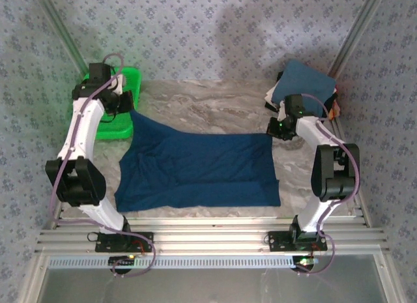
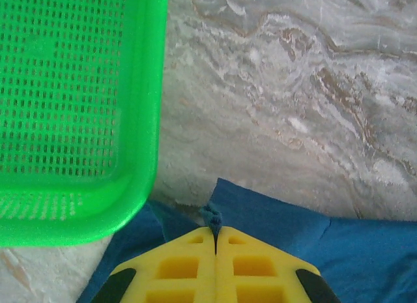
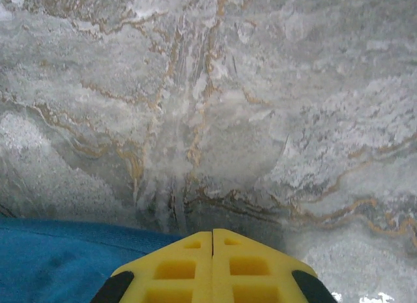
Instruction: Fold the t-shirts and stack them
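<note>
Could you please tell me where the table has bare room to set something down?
Bare table runs along the far side, between the green basket and the shirt pile, beyond the spread blue shirt. A narrow strip lies right of that shirt. The middle is covered.

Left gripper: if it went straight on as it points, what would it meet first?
Probably the bare marble tabletop just past the cloth edge, though depth is unclear. The left gripper is shut on a pinch of the blue t-shirt; the green basket lies left of that line.
</note>
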